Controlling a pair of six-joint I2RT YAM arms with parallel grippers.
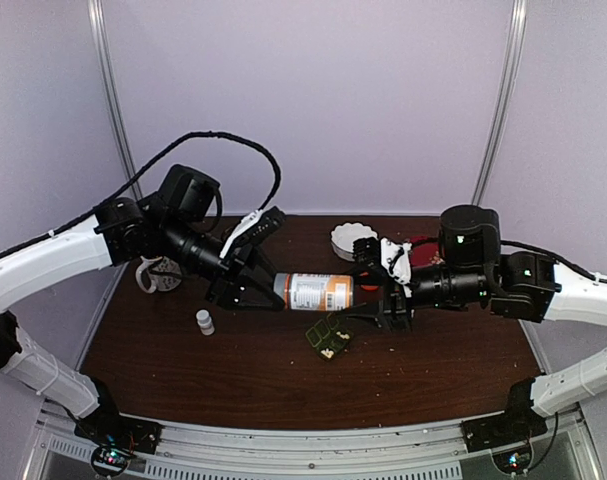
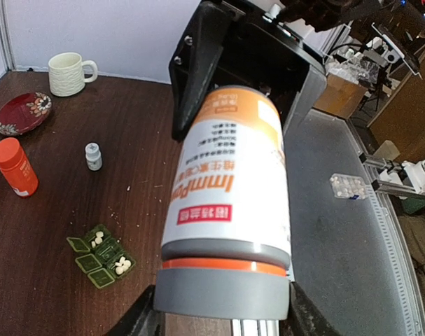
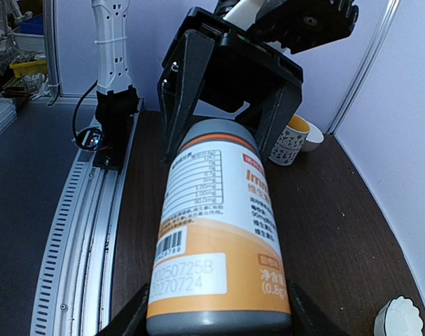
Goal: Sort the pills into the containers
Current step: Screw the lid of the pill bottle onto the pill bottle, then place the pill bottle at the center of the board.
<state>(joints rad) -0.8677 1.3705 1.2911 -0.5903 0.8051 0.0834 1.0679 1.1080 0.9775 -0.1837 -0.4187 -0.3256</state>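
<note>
Both ends of the bottle point(image 1: 318, 292) are clamped by left gripper point(image 1: 255, 285) and right gripper point(image 1: 378, 300) above the desk point(image 1: 183, 370) middle; if either slips, I'd drop it onto the open pill box point(image 1: 328, 337) nearby, scattering its pills point(image 2: 121, 264).

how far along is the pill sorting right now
Partly done: the green pill box lies open with pills in its two end cells; the middle one looks empty. In hand: the left gripper and right gripper hold the labelled bottle between them, cap still on. Left: filling that middle cell.
</note>
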